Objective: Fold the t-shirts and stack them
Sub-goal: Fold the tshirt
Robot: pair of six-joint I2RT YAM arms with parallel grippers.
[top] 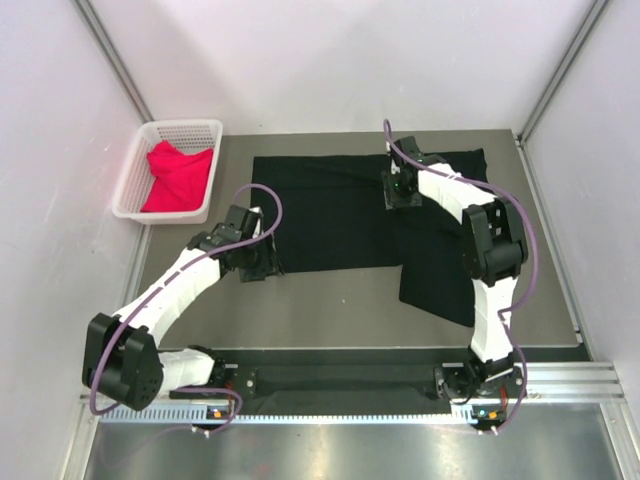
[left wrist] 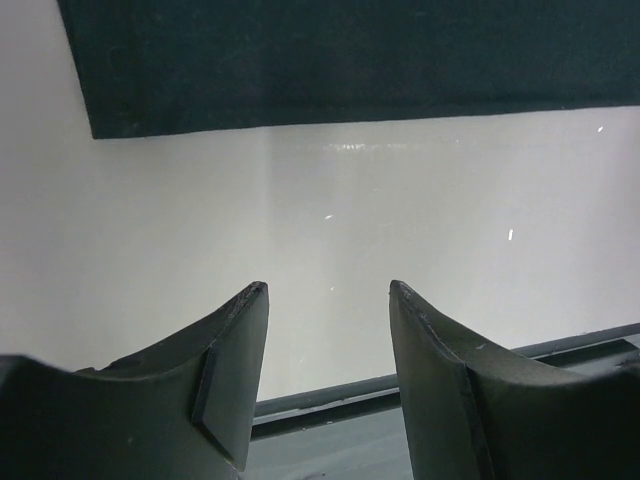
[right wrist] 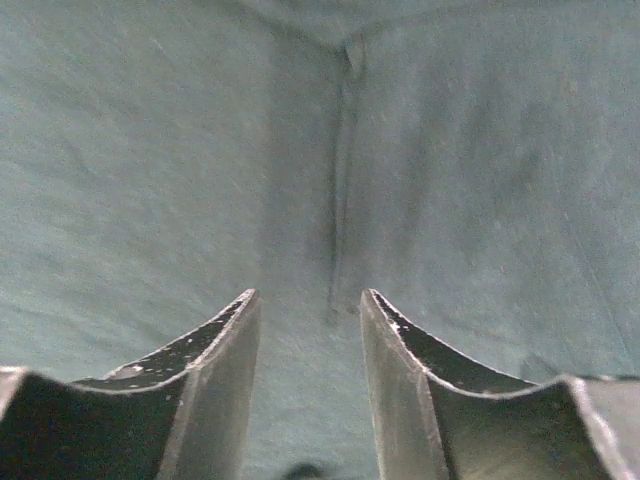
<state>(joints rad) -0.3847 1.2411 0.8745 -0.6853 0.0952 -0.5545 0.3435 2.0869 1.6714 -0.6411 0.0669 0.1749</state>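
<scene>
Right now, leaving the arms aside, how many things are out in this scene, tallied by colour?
Black: 1, the black t-shirt, spread out flat
Red-pink: 1, the red-pink t-shirt, bunched inside the white basket
White: 1, that basket
Total: 3

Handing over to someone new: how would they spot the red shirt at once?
At the far left corner of the table stands a white basket. The red shirt lies crumpled inside it. It is the only bright cloth; the black shirt lies spread flat on the table.
</scene>
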